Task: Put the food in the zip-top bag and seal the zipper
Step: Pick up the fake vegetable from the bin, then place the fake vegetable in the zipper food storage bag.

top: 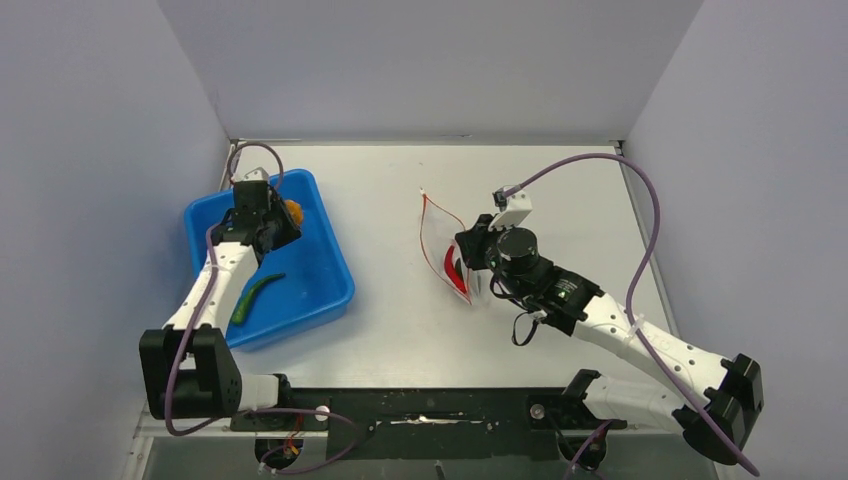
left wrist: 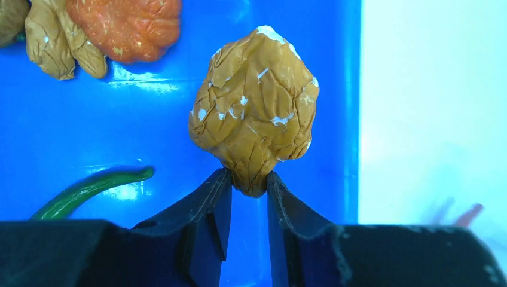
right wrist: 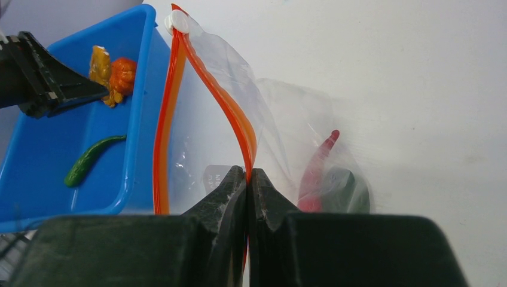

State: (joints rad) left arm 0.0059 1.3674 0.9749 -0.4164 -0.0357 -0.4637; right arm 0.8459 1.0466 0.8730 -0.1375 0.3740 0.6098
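Over the blue tray, my left gripper is shut on the lower tip of a yellow-brown lump. An orange fruit, another yellow-brown lump and a green chili lie in the tray. My right gripper is shut on one side of the red-orange zipper, holding the mouth of the clear zip-top bag apart. Inside the bag lie a red chili and a dark green piece. From above, the bag stands mid-table, right of the tray.
A white slider tab sits at the far end of the zipper. The tray's near wall stands just left of the bag mouth. Grey walls enclose the table on three sides.
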